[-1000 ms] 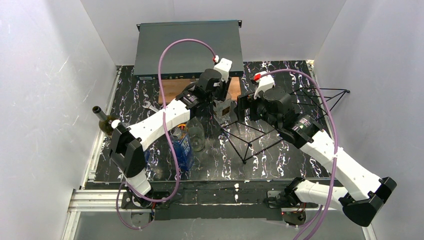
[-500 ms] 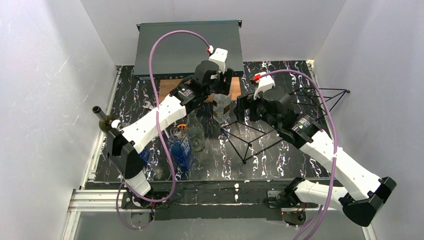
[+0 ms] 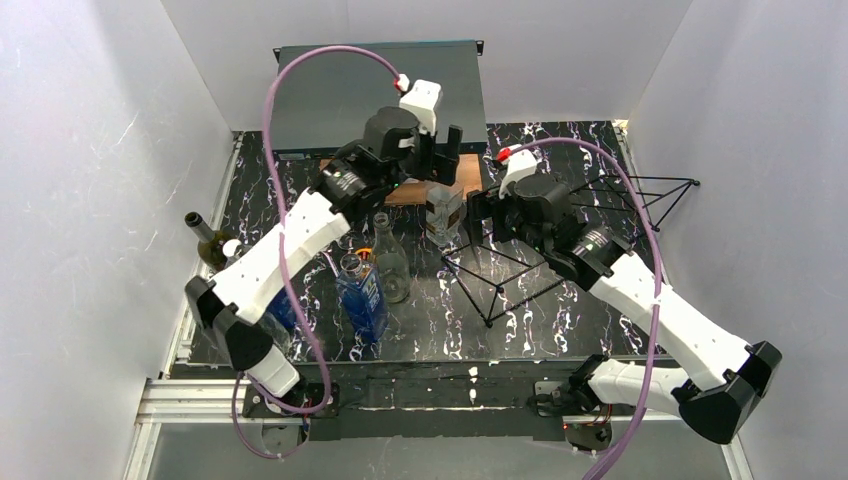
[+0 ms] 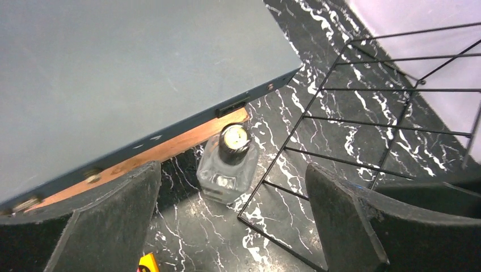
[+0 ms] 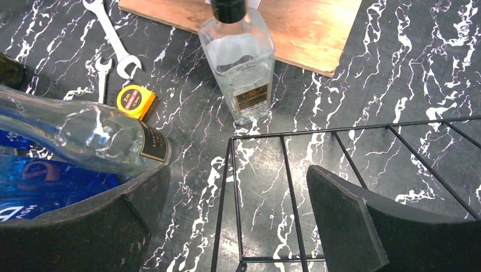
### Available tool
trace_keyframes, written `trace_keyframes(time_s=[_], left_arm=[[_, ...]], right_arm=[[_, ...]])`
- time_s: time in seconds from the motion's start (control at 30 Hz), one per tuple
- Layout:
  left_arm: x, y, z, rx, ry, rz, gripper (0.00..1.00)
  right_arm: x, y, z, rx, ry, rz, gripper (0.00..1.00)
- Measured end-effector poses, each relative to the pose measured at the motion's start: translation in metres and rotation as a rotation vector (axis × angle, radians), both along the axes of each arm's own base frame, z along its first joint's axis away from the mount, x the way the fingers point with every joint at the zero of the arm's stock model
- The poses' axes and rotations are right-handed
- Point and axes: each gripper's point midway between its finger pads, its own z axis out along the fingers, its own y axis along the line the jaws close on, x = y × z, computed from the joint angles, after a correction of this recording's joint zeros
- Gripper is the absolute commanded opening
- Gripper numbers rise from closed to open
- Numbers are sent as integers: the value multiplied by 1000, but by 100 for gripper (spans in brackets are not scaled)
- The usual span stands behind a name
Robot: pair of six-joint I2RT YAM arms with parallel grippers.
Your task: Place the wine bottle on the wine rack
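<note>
Here, left fingers and right fingers stand spread, empty; the dark label on the square bottle is unreadable.

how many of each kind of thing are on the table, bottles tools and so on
bottles: 5 (green bottle, blue bottle, tall clear bottle, square clear bottle, white-capped bottle)
wrenches: 2
tape measure: 1
wine rack: 1
wooden board: 1
grey box: 1
total in view: 11
</note>
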Motion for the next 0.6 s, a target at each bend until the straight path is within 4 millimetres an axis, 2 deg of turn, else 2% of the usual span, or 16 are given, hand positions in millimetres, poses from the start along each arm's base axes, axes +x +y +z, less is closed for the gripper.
trace_keyframes(time_s=[0.13, 0.27, 0.33, 0.47, 0.6], left_arm=[[-20, 24, 42, -36, -78, 7, 98], [-49, 71, 95, -78, -227, 51, 98], [-62, 94, 112, -89, -301, 84, 98], [-79, 130, 121, -75, -402, 141, 98], [-82, 141, 105, -38, -428, 157, 98]], right_arm=[[6, 6, -4, -13, 13, 1, 100], [16, 17, 2, -8, 14, 2, 100], [21, 23, 6, -3, 14, 7, 100], [35, 40, 14, 7, 14, 20, 100], [54, 57, 20, 4, 12, 16, 94]])
